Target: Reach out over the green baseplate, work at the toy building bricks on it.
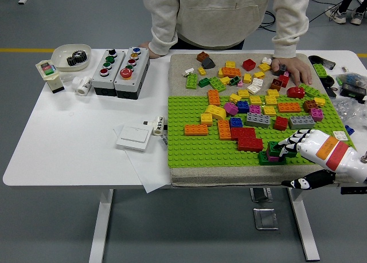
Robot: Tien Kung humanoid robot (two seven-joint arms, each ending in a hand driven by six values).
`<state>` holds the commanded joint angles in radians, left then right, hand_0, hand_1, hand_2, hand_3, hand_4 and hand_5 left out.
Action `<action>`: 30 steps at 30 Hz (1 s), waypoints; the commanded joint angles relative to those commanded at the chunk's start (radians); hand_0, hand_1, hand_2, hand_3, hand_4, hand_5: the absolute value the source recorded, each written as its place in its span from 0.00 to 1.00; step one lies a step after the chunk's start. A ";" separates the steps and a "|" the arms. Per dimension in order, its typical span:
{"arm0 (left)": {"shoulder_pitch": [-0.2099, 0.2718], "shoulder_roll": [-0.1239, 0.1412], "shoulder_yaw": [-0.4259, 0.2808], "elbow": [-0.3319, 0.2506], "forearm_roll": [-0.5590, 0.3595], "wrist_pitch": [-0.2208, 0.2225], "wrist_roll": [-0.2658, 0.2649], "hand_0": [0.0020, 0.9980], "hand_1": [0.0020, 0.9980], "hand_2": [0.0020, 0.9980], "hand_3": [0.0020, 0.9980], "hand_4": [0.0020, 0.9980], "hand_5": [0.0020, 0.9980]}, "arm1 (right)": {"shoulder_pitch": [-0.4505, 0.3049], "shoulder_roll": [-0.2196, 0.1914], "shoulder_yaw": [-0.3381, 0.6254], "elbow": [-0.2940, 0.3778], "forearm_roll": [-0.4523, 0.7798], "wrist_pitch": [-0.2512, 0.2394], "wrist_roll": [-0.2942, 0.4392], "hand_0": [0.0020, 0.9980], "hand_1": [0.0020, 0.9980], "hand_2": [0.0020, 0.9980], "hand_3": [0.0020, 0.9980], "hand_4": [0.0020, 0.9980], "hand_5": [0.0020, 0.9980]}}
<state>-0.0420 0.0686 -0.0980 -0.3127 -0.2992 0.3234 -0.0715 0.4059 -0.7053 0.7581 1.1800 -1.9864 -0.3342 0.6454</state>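
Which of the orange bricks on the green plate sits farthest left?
The flat orange brick lying alone at the left of the green baseplate; every other orange brick lies farther right, among the cluster.

Bright, even lighting; sharp focus

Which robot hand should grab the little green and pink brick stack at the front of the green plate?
The right hand. Its fingers are already at the green and pink brick stack on the green baseplate. No left hand shows in the picture.
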 joint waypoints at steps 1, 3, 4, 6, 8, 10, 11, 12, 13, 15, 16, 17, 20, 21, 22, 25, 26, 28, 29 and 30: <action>0.000 0.000 0.000 0.000 0.000 0.000 0.000 0.63 0.73 0.72 0.57 0.61 0.61 | 0.000 0.000 0.000 0.000 0.002 0.000 0.000 0.69 0.67 0.70 0.54 0.89 0.63; 0.000 0.000 0.000 0.000 0.001 0.000 0.000 0.63 0.73 0.72 0.57 0.61 0.61 | 0.001 0.000 0.000 0.000 0.003 0.000 0.000 0.69 0.67 0.70 0.54 0.89 0.63; 0.000 0.000 0.000 0.000 0.001 0.000 0.000 0.63 0.73 0.72 0.57 0.61 0.61 | 0.001 0.000 -0.001 0.000 0.005 0.001 0.000 0.69 0.67 0.70 0.54 0.89 0.63; 0.000 0.001 -0.001 0.000 0.003 0.000 0.001 0.63 0.73 0.72 0.57 0.61 0.61 | 0.002 -0.002 -0.001 0.001 0.009 0.001 0.000 0.69 0.67 0.70 0.54 0.89 0.63; 0.001 0.001 -0.002 0.000 0.003 0.001 0.001 0.63 0.73 0.72 0.57 0.61 0.61 | 0.002 -0.004 -0.001 0.001 0.012 0.001 0.000 0.69 0.68 0.70 0.53 0.89 0.62; 0.001 0.001 -0.002 0.000 0.003 0.001 0.001 0.63 0.73 0.72 0.57 0.61 0.61 | 0.003 -0.004 -0.002 0.001 0.013 0.002 0.000 0.69 0.68 0.70 0.53 0.89 0.62; 0.001 0.001 -0.001 0.000 0.003 0.001 0.001 0.63 0.73 0.72 0.57 0.61 0.61 | 0.003 -0.005 -0.002 0.001 0.014 0.002 0.000 0.69 0.68 0.70 0.53 0.89 0.62; 0.000 0.001 -0.001 0.000 0.003 0.001 0.001 0.63 0.73 0.72 0.57 0.61 0.61 | 0.003 -0.005 -0.003 0.001 0.015 0.002 0.000 0.69 0.68 0.70 0.53 0.89 0.62; 0.000 0.001 -0.001 0.000 0.003 0.001 0.001 0.63 0.73 0.72 0.57 0.61 0.61 | 0.004 -0.006 -0.003 0.001 0.015 0.002 0.000 0.69 0.68 0.70 0.53 0.89 0.62; 0.000 0.001 -0.001 0.000 0.003 0.001 0.001 0.63 0.73 0.72 0.57 0.61 0.61 | 0.004 -0.006 -0.003 0.001 0.016 0.002 0.000 0.69 0.68 0.70 0.53 0.89 0.62; 0.000 0.001 -0.001 0.000 0.003 0.000 0.001 0.63 0.73 0.72 0.57 0.61 0.61 | 0.004 -0.006 -0.003 0.001 0.017 0.002 0.000 0.69 0.68 0.70 0.53 0.89 0.62; -0.001 0.001 -0.001 0.000 0.003 0.000 0.001 0.63 0.73 0.72 0.57 0.61 0.61 | 0.004 -0.007 -0.004 0.002 0.017 0.002 0.000 0.69 0.68 0.70 0.53 0.89 0.62; -0.001 0.001 0.000 0.000 0.002 0.000 0.001 0.63 0.73 0.72 0.56 0.61 0.61 | 0.003 -0.008 -0.005 0.003 0.017 0.003 0.000 0.69 0.68 0.70 0.53 0.89 0.62; -0.001 0.001 0.000 0.000 0.002 0.000 0.001 0.63 0.73 0.72 0.56 0.61 0.61 | 0.003 -0.009 -0.007 0.004 0.019 0.003 0.000 0.69 0.68 0.70 0.53 0.89 0.62; -0.001 0.001 0.000 0.000 0.002 0.000 0.001 0.63 0.73 0.72 0.56 0.61 0.61 | 0.003 -0.009 -0.008 0.004 0.019 0.003 0.000 0.69 0.68 0.70 0.53 0.89 0.62; -0.002 0.001 -0.002 0.001 0.005 0.000 0.002 0.63 0.73 0.72 0.57 0.61 0.61 | 0.003 -0.008 -0.010 0.005 0.021 0.003 0.000 0.68 0.67 0.70 0.53 0.88 0.62; -0.002 0.001 -0.002 0.001 0.005 0.000 0.002 0.63 0.73 0.72 0.57 0.61 0.61 | 0.003 -0.008 -0.010 0.004 0.021 0.003 0.000 0.68 0.67 0.70 0.53 0.88 0.62; -0.002 0.001 -0.003 0.001 0.006 0.000 0.003 0.63 0.73 0.72 0.57 0.61 0.61 | 0.003 -0.009 -0.011 0.004 0.021 0.003 0.000 0.68 0.67 0.70 0.53 0.88 0.62; -0.003 0.001 -0.003 0.001 0.007 0.000 0.003 0.63 0.73 0.72 0.57 0.61 0.61 | 0.003 -0.010 -0.011 0.004 0.022 0.003 0.000 0.68 0.67 0.70 0.53 0.88 0.62; -0.003 0.001 -0.004 0.001 0.009 0.000 0.004 0.63 0.73 0.72 0.57 0.61 0.61 | 0.003 -0.010 -0.012 0.004 0.023 0.003 0.000 0.68 0.67 0.70 0.53 0.88 0.62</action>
<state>-0.0448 0.0699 -0.1021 -0.3117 -0.2905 0.3236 -0.0677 0.4093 -0.7158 0.7464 1.1845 -1.9636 -0.3310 0.6454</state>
